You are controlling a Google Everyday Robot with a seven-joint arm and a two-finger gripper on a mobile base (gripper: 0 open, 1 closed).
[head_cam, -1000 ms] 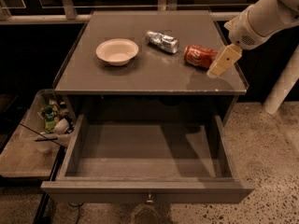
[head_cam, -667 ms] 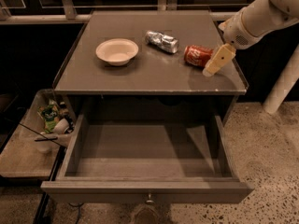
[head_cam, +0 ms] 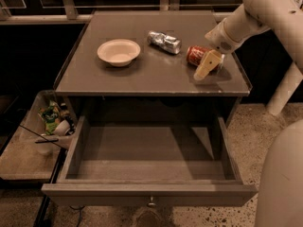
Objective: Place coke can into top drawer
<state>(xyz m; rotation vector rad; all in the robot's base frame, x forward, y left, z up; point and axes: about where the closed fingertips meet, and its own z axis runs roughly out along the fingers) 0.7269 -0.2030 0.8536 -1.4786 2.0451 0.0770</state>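
The coke can (head_cam: pixel 194 55) lies on its side on the grey counter (head_cam: pixel 156 79), out toward the 3 o'clock side of the top. Its red body with white lettering faces the camera, and it is well apart from the drawer below. The hand (head_cam: pixel 208 64) is right at the can, on its 4 o'clock side. A pale, flat part of it slants down across the can's right end and touches or nearly touches the counter. The hand is spread wide, not pressed together or pinching the can. The cream-coloured arm (head_cam: pixel 255 13) reaches down to it from 2 o'clock.

A white bowl (head_cam: pixel 119 51) stands upright at 9 o'clock on the counter. A dented silver can (head_cam: pixel 164 41) lies on its side just past the middle toward 1 o'clock, between the bowl and the coke can and apart from both.

Below the front edge of the counter, at 6 o'clock, the top drawer (head_cam: pixel 147 150) is pulled fully out, its bare floor and side walls showing. A small round knob (head_cam: pixel 151 202) sits in the middle of its front panel.

At 8 o'clock, beside the cabinet, a low tray (head_cam: pixel 23 167) holds a green packet (head_cam: pixel 49 117) and other small clutter too dim to name. At 4 o'clock is speckled floor (head_cam: pixel 251 126), with a rounded cream part of the robot's body (head_cam: pixel 281 183) at the lower right.
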